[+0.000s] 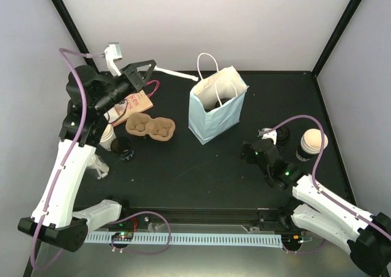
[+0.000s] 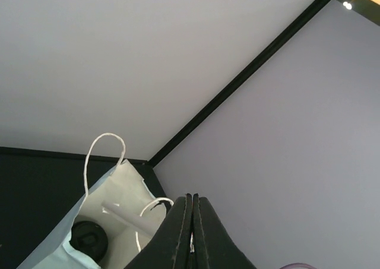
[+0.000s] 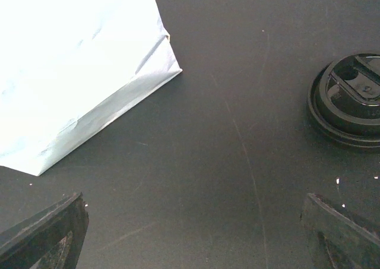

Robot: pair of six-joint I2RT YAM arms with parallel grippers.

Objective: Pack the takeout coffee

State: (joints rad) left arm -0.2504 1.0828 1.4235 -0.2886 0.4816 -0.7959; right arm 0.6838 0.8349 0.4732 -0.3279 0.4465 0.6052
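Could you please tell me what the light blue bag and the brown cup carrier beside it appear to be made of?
The light blue handled bag looks like matte paper: sharp folds, creases, white inside. The brown two-well cup carrier is probably moulded pulp: dull, rough, rounded surface.

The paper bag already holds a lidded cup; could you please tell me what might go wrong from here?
The paper bag stands free, its handles arching over the opening, so a cup lowered in could snag them or tip it. The right-hand cup looks lidless; the open right pincer might spill it. The left arm hangs over the left cups near the carrier and could knock them.
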